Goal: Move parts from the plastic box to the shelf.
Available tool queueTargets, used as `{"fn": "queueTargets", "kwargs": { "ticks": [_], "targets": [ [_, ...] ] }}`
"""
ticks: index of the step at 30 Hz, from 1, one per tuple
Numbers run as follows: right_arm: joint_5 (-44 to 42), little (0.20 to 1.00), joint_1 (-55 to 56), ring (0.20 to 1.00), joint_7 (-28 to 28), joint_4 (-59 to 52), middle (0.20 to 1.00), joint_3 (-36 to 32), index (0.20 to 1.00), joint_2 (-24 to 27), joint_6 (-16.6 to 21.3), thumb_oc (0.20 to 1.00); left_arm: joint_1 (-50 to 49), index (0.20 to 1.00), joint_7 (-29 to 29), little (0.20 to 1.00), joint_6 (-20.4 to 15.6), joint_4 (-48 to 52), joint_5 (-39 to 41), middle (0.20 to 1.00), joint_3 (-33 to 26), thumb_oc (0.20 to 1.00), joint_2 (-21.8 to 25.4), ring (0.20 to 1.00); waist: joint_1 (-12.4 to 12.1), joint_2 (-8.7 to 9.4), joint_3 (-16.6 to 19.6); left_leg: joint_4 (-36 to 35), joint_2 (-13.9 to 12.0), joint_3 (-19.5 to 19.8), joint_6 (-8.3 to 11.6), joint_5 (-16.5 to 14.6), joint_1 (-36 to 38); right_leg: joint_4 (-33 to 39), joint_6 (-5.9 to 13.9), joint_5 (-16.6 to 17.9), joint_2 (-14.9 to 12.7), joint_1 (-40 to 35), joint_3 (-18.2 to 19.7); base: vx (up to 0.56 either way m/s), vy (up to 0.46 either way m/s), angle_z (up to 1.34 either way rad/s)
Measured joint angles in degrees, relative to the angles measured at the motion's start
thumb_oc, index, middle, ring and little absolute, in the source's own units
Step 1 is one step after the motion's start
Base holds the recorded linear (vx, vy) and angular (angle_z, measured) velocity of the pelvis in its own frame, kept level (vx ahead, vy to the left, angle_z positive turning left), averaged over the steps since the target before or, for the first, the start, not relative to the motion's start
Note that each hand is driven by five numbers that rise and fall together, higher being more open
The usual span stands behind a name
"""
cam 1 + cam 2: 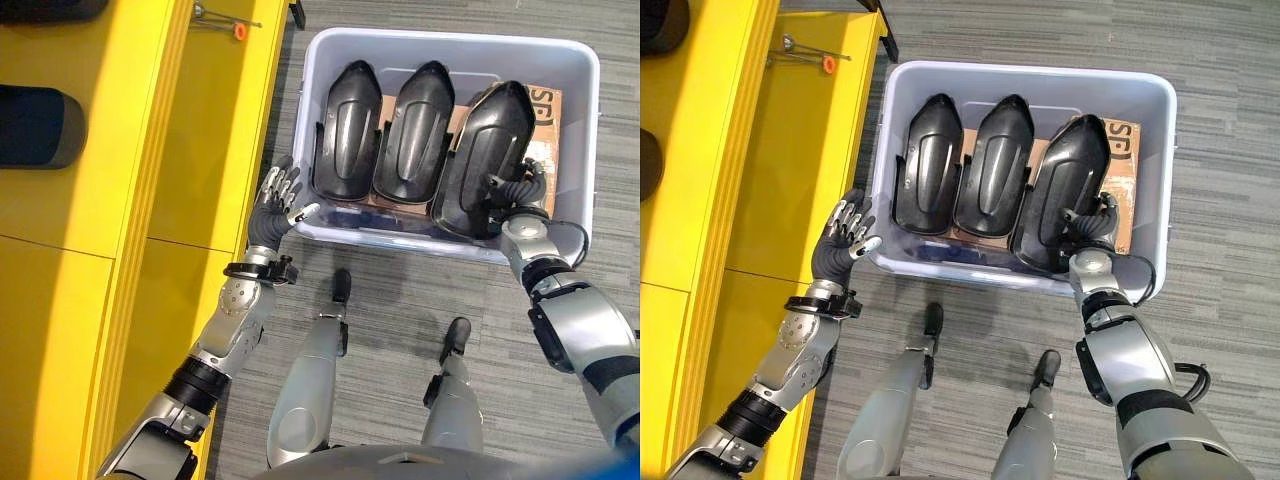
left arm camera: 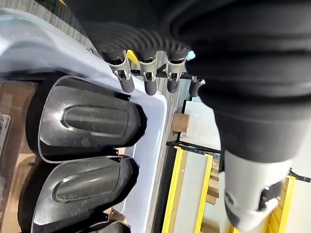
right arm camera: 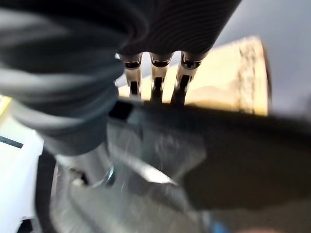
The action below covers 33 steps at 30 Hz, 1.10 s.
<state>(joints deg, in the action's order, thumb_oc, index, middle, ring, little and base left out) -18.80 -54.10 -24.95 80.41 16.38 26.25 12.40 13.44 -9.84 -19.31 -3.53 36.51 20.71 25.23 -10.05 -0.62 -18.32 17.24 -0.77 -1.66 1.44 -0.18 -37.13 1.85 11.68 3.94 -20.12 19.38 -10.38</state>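
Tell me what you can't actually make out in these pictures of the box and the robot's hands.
- Right hand: it is on the rightmost black part, but the right wrist view is blurred and the part hides the fingertips, so the grip is uncertain.
- Cardboard in the plastic box: mostly covered by the three parts.
- Dark objects on the yellow shelf: cut by the left eye view's edge.
- Left hand: open, beside the box.

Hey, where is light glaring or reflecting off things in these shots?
Left eye view: soft streaks of overhead light gleam along the raised ridges of the three glossy black moulded plastic parts, and a brighter band runs down the yellow shelf. Left wrist view: white highlights trace those parts' rims and central ridges.
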Motion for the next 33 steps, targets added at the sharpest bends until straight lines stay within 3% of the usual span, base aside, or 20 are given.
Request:
{"fn": "queueTargets", "kwargs": {
  "ticks": [5,10,17,20,22,27,33],
  "targets": [
    [0.1,0.2,0.0,0.2,0.3,0.4,0.2,-0.3,0.2,0.9,-1.7,0.2,-0.4,1.0,0.8,1.0,0.3,0.0,0.0,1.0,0.1,1.0,-0.1,1.0,-0.4,0.02,0.5,0.0,0.1,0.6,0.0,0.0,0.0,0.2,0.31,0.2,0.1,-0.4,-0.6,0.02,-0.007,0.05],
    [0.0,0.2,1.6,0.2,4.2,1.5,0.2,-1.8,0.2,-1.2,-4.5,0.2,-0.2,1.0,0.8,1.0,0.3,0.0,0.0,1.0,0.1,1.0,-0.2,1.0,-0.6,-0.53,2.0,-0.1,0.4,0.9,-0.01,0.0,0.1,1.4,0.85,0.5,0.0,-1.5,-1.2,0.01,-0.008,0.06],
    [-4.6,0.2,7.2,0.2,4.1,-9.7,0.2,-5.8,0.2,-1.1,-3.9,0.2,-0.3,1.0,0.7,1.0,0.3,0.0,0.0,1.0,-0.5,1.0,-0.1,1.0,0.3,-0.57,2.0,0.3,0.3,0.6,-0.03,0.0,0.3,1.4,1.16,0.9,0.0,-1.6,-0.8,-0.03,0.016,-0.02],
    [-5.3,0.2,13.4,0.2,1.9,-23.4,0.2,-4.9,0.2,-1.4,-4.4,0.2,-1.0,1.0,0.6,1.0,0.2,0.3,0.0,1.0,-1.9,1.0,-0.2,1.0,2.1,-0.29,1.9,1.1,0.0,-0.4,-0.57,-0.4,0.3,0.7,1.26,1.2,0.0,-1.1,0.3,-0.06,0.014,-0.12],
    [-3.9,0.2,18.2,0.2,1.3,-37.0,0.2,-4.6,0.2,-1.7,-2.3,0.2,-2.8,1.0,0.4,1.0,0.1,-0.1,0.1,1.0,-4.3,1.0,-0.2,1.0,3.4,0.08,1.6,1.3,-0.4,-1.1,-0.84,-0.5,0.2,0.1,1.2,1.2,0.0,0.1,1.5,-0.03,-0.016,-0.23],
    [1.8,0.2,24.8,0.2,-1.6,-51.9,0.2,-9.2,0.2,-3.2,-0.5,0.2,-4.7,1.0,-0.3,1.0,0.0,0.1,0.2,1.0,-7.8,1.0,-0.2,1.0,6.3,1.6,0.7,1.9,-1.3,-1.7,-0.77,-0.7,0.4,0.1,0.51,1.6,0.7,0.2,2.1,-0.03,-0.031,-0.12],
    [2.2,0.2,28.3,0.2,-0.2,-62.1,0.2,-10.3,0.2,-3.6,0.7,0.2,-6.8,1.0,0.7,1.0,0.0,0.1,0.4,1.0,-9.6,1.0,-0.2,1.0,6.9,2.86,-0.1,1.0,-2.7,-2.5,-0.56,-0.6,3.5,0.2,0.56,1.9,1.8,-1.4,3.7,-0.01,-0.041,-0.12]
  ]
}}
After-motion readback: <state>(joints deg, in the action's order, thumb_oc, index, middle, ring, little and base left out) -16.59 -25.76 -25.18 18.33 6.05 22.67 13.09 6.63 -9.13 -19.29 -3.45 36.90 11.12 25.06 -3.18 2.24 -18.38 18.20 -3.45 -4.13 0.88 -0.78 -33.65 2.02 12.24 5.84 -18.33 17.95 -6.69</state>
